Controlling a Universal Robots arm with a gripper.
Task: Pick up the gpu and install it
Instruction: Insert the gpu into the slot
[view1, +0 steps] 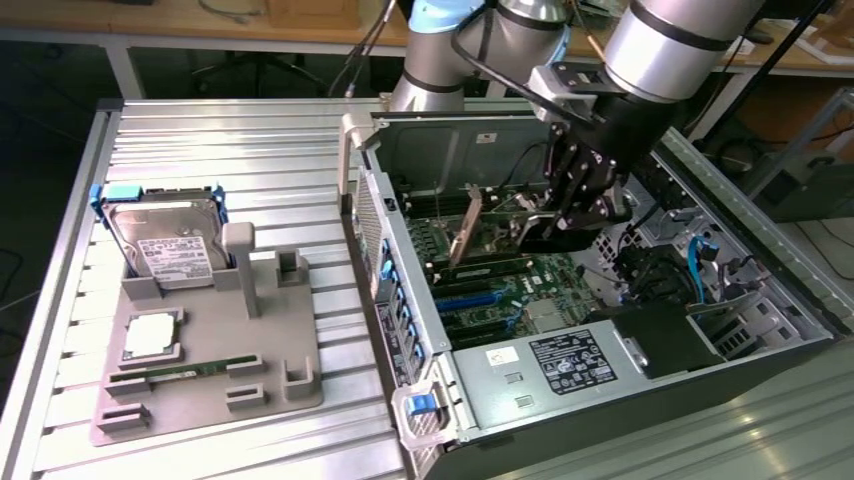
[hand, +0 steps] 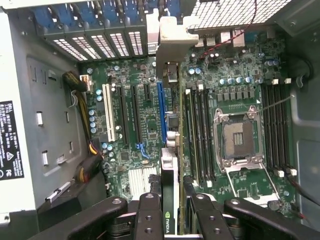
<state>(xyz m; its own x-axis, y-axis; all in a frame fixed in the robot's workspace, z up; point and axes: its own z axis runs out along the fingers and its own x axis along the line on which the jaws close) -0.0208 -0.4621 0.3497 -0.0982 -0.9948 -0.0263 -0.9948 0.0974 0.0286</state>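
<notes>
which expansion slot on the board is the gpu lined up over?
The blue slot. The gpu, edge-on in the pincer, runs in line with it; the white slot and the black slots sit off to one side.

Gpu (hand: 169, 200) in pincer (hand: 172, 212), above motherboard (hand: 135, 120)

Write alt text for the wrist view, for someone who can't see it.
The end effector grips the gpu edge-on, held over the motherboard inside an open computer case. The card lines up near the blue slot, beside black slots and one white slot. An empty CPU socket sits to one side.
</notes>
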